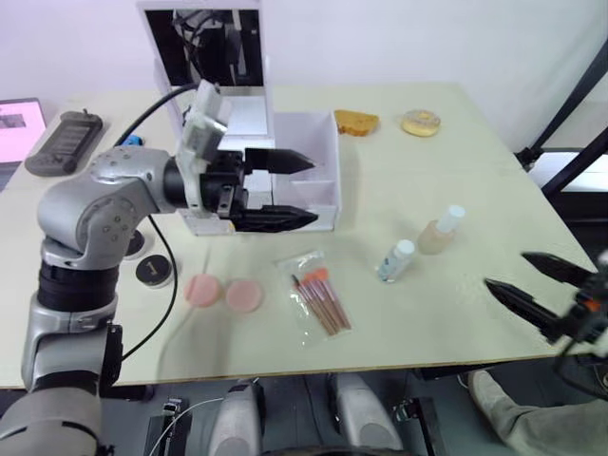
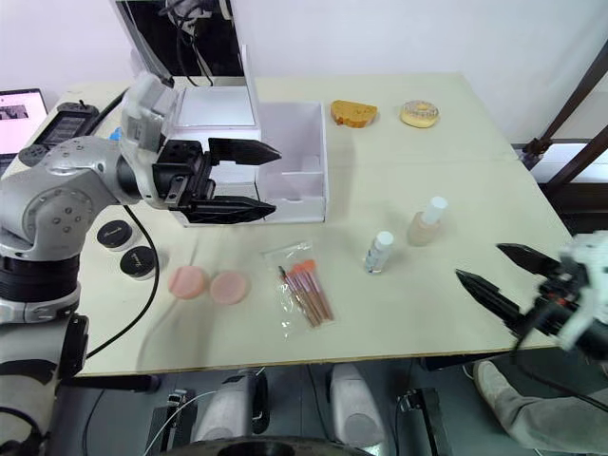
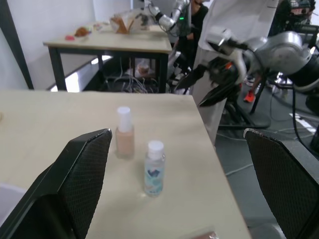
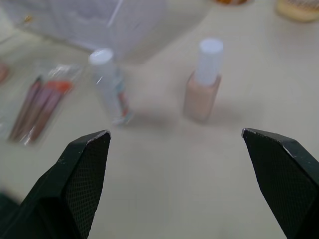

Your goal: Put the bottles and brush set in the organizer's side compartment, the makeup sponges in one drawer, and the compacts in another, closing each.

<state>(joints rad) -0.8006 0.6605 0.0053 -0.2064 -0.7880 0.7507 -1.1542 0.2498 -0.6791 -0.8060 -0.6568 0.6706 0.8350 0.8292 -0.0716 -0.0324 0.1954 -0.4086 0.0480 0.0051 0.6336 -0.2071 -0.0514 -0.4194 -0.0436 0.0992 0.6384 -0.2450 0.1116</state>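
Note:
The white organizer (image 1: 306, 204) stands mid-table with its mirror lid (image 1: 204, 52) upright. My left gripper (image 1: 313, 190) hangs open in front of it, by the side compartment (image 1: 318, 157), and hides the drawers. The clear blue-label bottle (image 1: 396, 260) and the beige bottle (image 1: 441, 231) stand to its right. The brush set (image 1: 318, 296) lies near the front edge. Two pink makeup sponges (image 1: 202, 290) (image 1: 244, 295) lie to its left. Two black compacts (image 2: 114, 234) (image 2: 140, 260) sit under my left arm. My right gripper (image 1: 507, 271) is open and empty at the table's right front edge, apart from the bottles.
A piece of toast (image 1: 355, 122) and a doughnut (image 1: 420, 123) lie at the back right. A dark handset (image 1: 65, 142) and a screen (image 1: 17, 128) sit at the far left. A black cable (image 1: 161, 275) runs past the compacts.

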